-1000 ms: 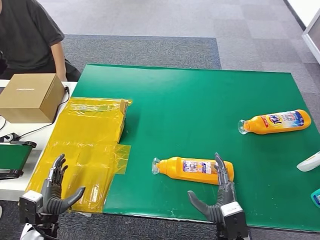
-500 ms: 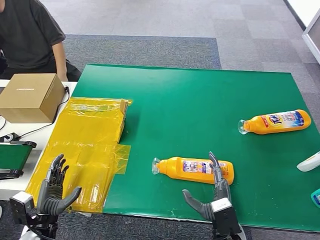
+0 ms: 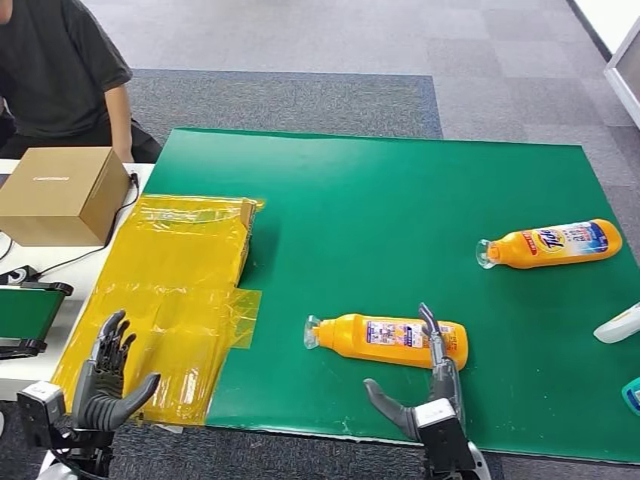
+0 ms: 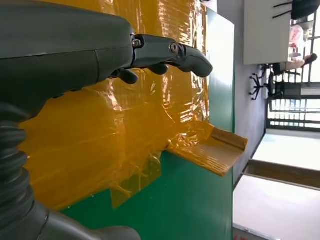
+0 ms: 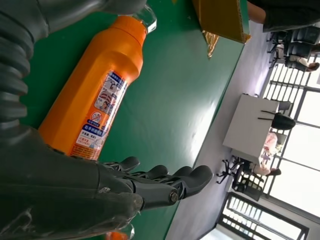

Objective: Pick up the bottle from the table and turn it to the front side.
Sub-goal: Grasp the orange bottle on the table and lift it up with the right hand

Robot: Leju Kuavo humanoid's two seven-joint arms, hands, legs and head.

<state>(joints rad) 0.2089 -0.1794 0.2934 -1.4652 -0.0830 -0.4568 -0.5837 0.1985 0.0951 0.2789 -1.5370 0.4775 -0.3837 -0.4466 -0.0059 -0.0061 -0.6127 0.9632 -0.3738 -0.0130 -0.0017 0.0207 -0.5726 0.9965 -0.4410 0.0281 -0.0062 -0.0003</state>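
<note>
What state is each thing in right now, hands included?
Near bottle: lying on its side on the green mat, back label up, not held.
Far bottle: lying on its side, front label up, untouched.
Right hand: open, fingers over the near bottle's base end, no grip.
Left hand: open, holding nothing, above the yellow plastic sheet.
Cardboard box: closed.

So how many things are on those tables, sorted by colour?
Orange bottles: 2, near and far
Yellow sheet: 1
Brown box: 1
White object at the right edge: 1
Teal object at the right edge: 1
Green and black object at the left edge: 1
Total: 7
</note>
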